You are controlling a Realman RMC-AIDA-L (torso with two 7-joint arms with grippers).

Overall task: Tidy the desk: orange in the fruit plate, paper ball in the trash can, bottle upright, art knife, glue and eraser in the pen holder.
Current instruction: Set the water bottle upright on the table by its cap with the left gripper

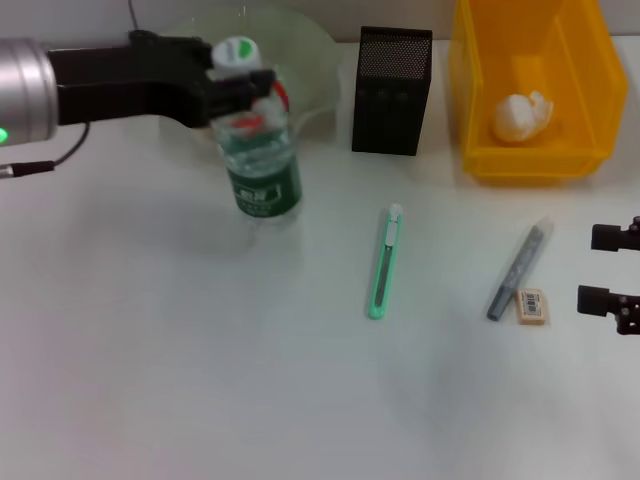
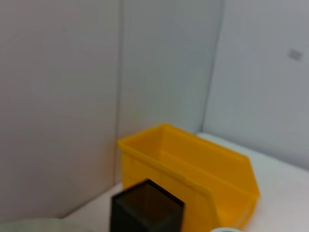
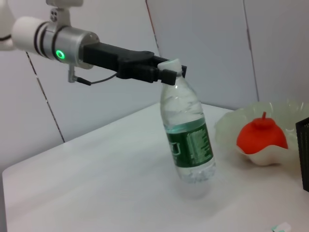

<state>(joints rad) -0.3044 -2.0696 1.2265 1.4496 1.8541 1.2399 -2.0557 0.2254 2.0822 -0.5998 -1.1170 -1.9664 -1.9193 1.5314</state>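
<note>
1. While clamped at the neck by the black left gripper (image 1: 243, 88), one clear plastic water bottle with green label and white cap (image 1: 259, 150) hangs just above the plain white desk (image 1: 200, 380), leaning slightly, just in front of the bowl.
2. One each, lying on the desk: slim mint-green art knife with white tip (image 1: 384, 262) near the middle; thin grey glue stick (image 1: 518, 270) to its right; tiny beige eraser block with barcode label (image 1: 531, 305) just beside the stick's near end.
3. Three containers along the far edge: pale green translucent fruit plate with wavy rim (image 3: 227, 126) holding one round red-orange orange (image 3: 261, 135); black mesh square pen holder (image 1: 392, 90), contents not visible; bright yellow rectangular trash can (image 1: 480, 120) holding one white crumpled paper ball (image 1: 521, 116).
4. At the desk's right edge, near the eraser: right gripper (image 1: 612, 268), black fingers apart, holding nothing.
</note>
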